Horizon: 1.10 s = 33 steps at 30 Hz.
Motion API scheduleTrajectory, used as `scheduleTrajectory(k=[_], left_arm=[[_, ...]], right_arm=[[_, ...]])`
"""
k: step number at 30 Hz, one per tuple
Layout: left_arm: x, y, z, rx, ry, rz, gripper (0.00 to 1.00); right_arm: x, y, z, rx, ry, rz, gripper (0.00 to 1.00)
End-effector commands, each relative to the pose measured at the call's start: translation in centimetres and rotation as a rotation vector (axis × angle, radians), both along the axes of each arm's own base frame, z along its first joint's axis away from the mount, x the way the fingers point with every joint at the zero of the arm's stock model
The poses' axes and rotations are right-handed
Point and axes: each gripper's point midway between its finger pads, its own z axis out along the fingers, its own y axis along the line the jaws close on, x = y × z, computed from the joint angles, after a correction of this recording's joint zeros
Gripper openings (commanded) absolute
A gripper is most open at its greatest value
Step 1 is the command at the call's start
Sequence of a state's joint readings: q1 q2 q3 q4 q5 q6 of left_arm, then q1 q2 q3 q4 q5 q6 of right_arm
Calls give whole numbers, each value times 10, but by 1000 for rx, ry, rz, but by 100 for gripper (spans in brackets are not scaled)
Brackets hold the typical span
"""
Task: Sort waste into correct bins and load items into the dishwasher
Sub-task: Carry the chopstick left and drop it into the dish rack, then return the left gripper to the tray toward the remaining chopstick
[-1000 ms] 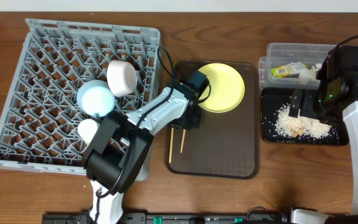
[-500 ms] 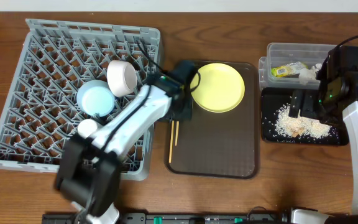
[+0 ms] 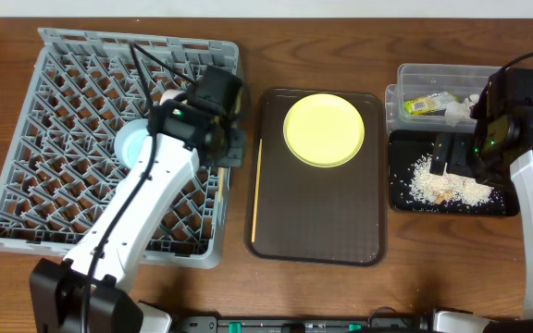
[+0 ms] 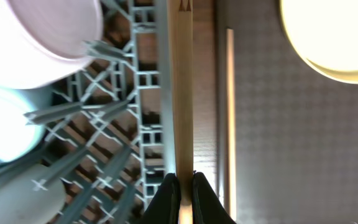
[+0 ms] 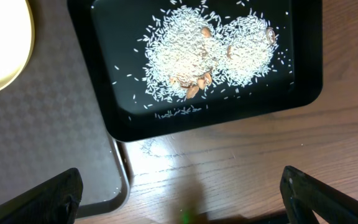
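My left gripper [image 3: 220, 155] [image 4: 182, 194] is shut on one wooden chopstick [image 4: 182, 93] and holds it over the right edge of the grey dish rack [image 3: 63, 166]. The second chopstick [image 3: 255, 190] [image 4: 230, 112] lies along the left side of the brown tray. The yellow plate [image 3: 324, 129] sits on that tray. The light blue bowl [image 3: 130, 146] and white bowl [image 4: 42, 31] are in the rack, partly hidden by my arm. My right gripper [image 3: 456, 159] [image 5: 182, 202] is open and empty above the black tray [image 3: 405, 199] holding rice crumbs [image 5: 204, 56]. The wrapper [image 3: 426, 104] and tissue [image 3: 461, 109] lie in the clear tub [image 3: 433, 72].
The dark brown serving tray [image 3: 322, 222] lies between the rack and the bins. The left arm stretches diagonally over the rack's lower right part. The cream cup is hidden in the overhead view.
My left gripper has moved left from the brown tray to the rack's right edge, carrying one chopstick. The other chopstick stays on the tray. The right arm has not moved.
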<state>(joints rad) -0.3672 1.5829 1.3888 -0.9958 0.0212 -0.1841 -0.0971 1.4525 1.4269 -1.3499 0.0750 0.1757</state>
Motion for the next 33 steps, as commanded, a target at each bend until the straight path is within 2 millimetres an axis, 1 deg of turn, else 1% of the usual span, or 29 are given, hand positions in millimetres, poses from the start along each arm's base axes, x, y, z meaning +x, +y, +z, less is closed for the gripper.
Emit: scheduleTrajectory(k=[1,4,6,7,8,9,10,11,12,13,14,16,18,19,21,22,25,29,33], left_arm=[[3,17,-19,45,42,7,6],[5,22,-33,63,75,-3,7],[7,26,-45,83,106,-17,11],[8,28,-51,86,122,-11,12],[9,29,-53,88,126,-8,12],[9,29,-53,88,126,-8,15],[9,29,-53,88,125,-8,27],[10,29,-52,86,119,-8,42],[11,28,-49,84,112,-8,52],[13,28,-47,82,104,-11,61],[14,27,-43,78,92,-10,66],[15,25,-34,65,69,-14,68],[13,16,-26,20,54,-16,68],[10,8,-21,-20,50,-9,68],[0,-16,-9,-101,46,-27,68],[-5,-29,-8,-115,51,-14,68],[-15,-48,-17,-126,82,31,68],[-23,-57,-38,-72,99,139,68],[-26,-77,-58,-63,104,131,68]], right_arm=[[2,0,5,3,-18,-2,99],[2,0,5,3,-18,-3,99],[2,0,5,4,-16,-3,99],[1,0,5,4,-15,-2,99],[1,0,5,3,-15,-3,99],[1,0,5,4,-15,-2,99],[1,0,5,4,-15,-2,99],[1,0,5,4,-15,-2,99],[2,0,5,3,-16,-2,99],[2,0,5,3,-17,-3,99],[2,0,5,3,-18,-2,99],[2,0,5,3,-19,-2,99],[2,0,5,3,-19,-2,99],[2,0,5,3,-18,-2,99],[2,0,5,3,-19,-2,99],[2,0,5,3,-19,-2,99],[2,0,5,3,-19,-2,99],[2,0,5,3,-16,-2,99],[2,0,5,3,-16,-2,99]])
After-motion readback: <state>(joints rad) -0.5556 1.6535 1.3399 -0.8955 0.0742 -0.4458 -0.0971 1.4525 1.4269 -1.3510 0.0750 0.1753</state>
